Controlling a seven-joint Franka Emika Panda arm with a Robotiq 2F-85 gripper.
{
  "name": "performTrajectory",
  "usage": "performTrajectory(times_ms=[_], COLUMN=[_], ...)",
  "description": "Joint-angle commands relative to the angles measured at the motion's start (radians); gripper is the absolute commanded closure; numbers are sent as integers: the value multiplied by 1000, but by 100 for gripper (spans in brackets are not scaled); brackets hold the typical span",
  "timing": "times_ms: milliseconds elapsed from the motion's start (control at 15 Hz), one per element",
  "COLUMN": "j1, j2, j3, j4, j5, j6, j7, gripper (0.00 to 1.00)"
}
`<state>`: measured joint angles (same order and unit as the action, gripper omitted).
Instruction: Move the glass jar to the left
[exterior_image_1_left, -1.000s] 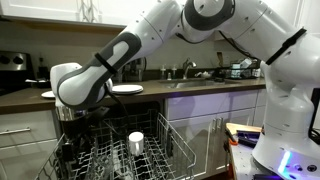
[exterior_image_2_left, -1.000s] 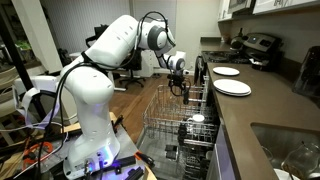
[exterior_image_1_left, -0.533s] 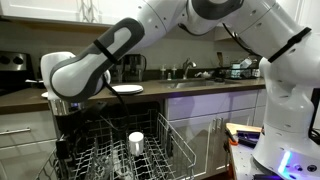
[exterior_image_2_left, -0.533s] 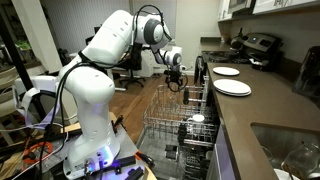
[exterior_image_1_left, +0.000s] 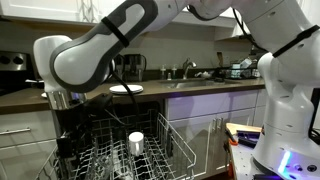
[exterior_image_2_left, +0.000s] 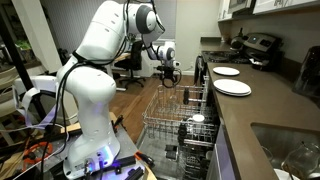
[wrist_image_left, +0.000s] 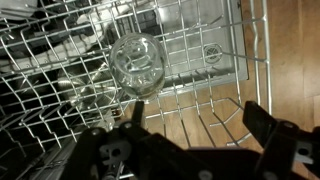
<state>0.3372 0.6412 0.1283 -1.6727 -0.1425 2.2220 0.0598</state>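
The glass jar (wrist_image_left: 137, 65) is clear with a wide round rim and stands in the wire dishwasher rack (wrist_image_left: 60, 90), seen from above in the wrist view. My gripper (wrist_image_left: 195, 115) is open and empty, above the rack's edge and apart from the jar, which lies up and to the left of the fingers. In exterior view 1 the gripper (exterior_image_2_left: 170, 75) (exterior_image_1_left: 63, 103) hangs above the left side of the rack, in exterior view 2 above the far end. I cannot make out the jar in the exterior views. The opaque white-topped cup (exterior_image_1_left: 136, 141) (exterior_image_2_left: 197, 119) stands in the rack.
The pulled-out dishwasher rack (exterior_image_2_left: 160, 115) (exterior_image_1_left: 175, 140) holds dark items. White plates (exterior_image_2_left: 232, 88) (exterior_image_2_left: 226, 71) (exterior_image_1_left: 126, 89) lie on the dark counter. A sink (exterior_image_1_left: 195, 83) is set in the counter. Wooden floor (wrist_image_left: 280, 60) lies beside the rack.
The arm has risen from the rack; the gripper is higher now and stays open and empty. The cup in the rack has not moved.
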Motion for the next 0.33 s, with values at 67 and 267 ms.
performTrajectory(times_ms=[67, 267], j1=[3, 3], j2=[-27, -39], j3=[5, 4], j4=[-30, -44], j5=[-9, -10], j6=[-3, -3], j7=[20, 23], gripper=[0, 0])
